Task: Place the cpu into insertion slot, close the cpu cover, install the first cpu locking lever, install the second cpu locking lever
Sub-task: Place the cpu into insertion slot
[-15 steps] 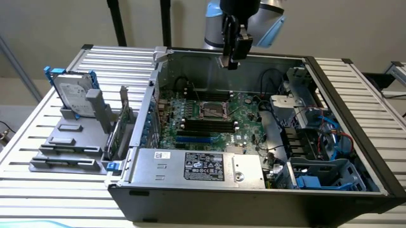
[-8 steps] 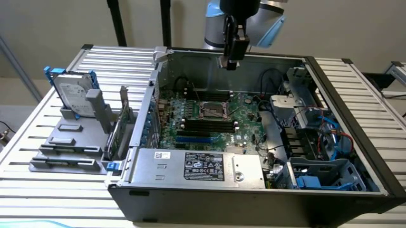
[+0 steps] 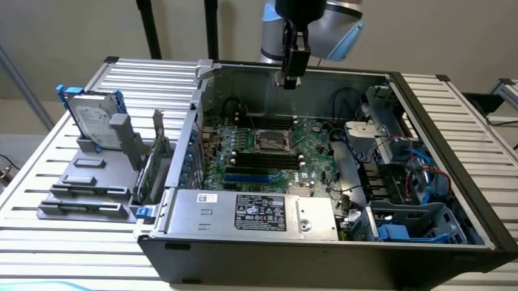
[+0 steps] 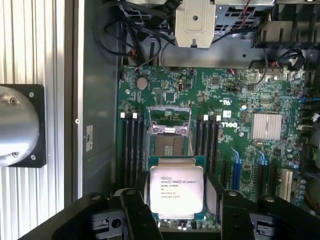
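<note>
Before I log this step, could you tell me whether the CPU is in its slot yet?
Out. The CPU is held in the tool, and the slot lies bare, apart from it.

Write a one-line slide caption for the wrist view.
The gripper holds the cpu over the green board, whose insertion slot lies uncovered.

The cpu [image 4: 176,192] is gripped between the dark fingers [image 4: 136,212] of the gripper [image 4: 177,202], with its printed metal top turned to the camera, above the green board [image 4: 225,100]. The insertion slot [image 4: 169,146] is seen uncovered between black memory slots [image 4: 131,145], with the cpu cover [image 4: 170,129] swung open beside it.
</note>
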Tool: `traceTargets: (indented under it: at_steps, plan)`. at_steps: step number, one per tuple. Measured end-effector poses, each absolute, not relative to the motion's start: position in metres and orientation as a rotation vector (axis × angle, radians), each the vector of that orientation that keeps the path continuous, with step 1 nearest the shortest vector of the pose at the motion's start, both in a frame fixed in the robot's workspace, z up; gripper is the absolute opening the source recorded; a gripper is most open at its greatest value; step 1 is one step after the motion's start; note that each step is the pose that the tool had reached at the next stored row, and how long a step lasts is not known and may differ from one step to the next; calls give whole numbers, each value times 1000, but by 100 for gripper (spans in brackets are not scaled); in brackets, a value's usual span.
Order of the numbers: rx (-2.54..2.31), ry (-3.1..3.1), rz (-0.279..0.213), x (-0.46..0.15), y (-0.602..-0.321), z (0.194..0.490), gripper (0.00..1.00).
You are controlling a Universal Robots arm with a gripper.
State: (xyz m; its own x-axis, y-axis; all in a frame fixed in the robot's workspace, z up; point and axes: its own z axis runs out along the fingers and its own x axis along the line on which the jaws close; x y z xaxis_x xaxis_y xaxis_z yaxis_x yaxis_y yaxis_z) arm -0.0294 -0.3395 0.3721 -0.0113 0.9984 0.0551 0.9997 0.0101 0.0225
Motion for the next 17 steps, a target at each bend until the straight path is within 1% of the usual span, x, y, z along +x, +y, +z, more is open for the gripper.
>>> traceTargets:
  at_steps: [17]
  plan:
    - [-2229,-2180,-86,-39,-333,345,55]
